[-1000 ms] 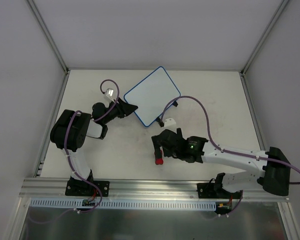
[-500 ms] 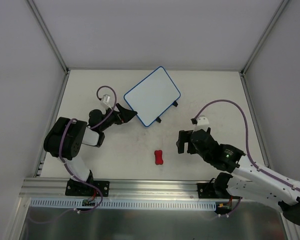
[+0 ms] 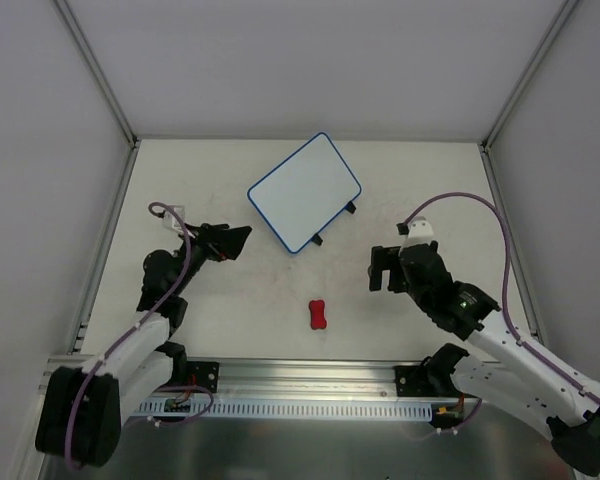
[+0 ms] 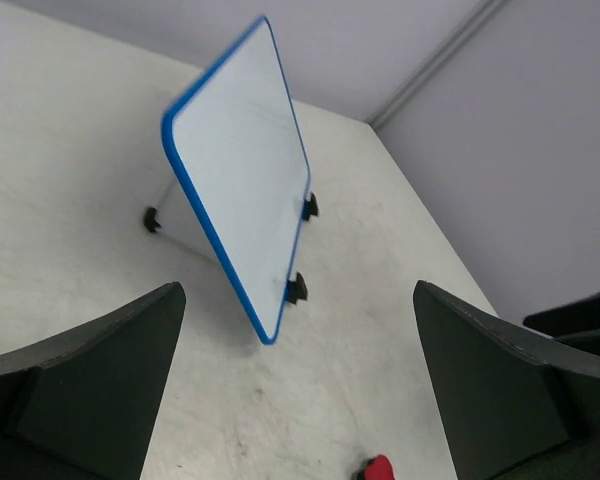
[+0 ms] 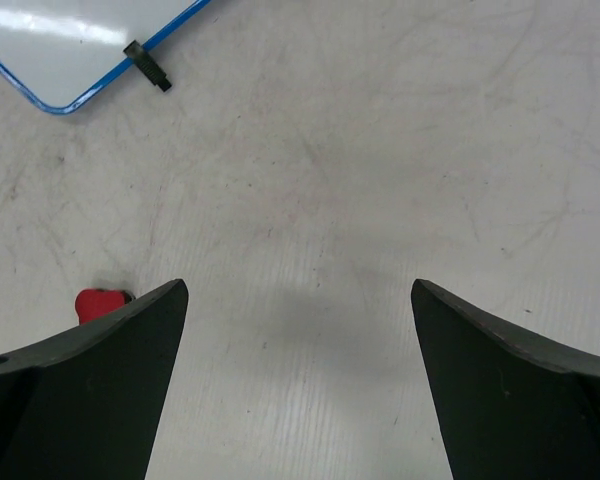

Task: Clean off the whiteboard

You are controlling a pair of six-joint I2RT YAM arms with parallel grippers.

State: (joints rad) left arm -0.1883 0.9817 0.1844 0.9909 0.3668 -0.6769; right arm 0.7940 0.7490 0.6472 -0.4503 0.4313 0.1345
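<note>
Blue-rimmed whiteboard point(image 3: 304, 193) stands apart, ahead of left claw point(image 3: 238, 241).

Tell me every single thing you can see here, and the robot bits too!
whiteboard: one, white with a blue rim, far middle of the table, propped on small black feet
eraser: one, red, bone-shaped, near middle, lying by itself
table: one, off-white, under everything
rail: one, silver, along the near edge
left gripper: one, black, open and empty, left of the whiteboard
right gripper: one, black, open and empty, right of the eraser
</note>
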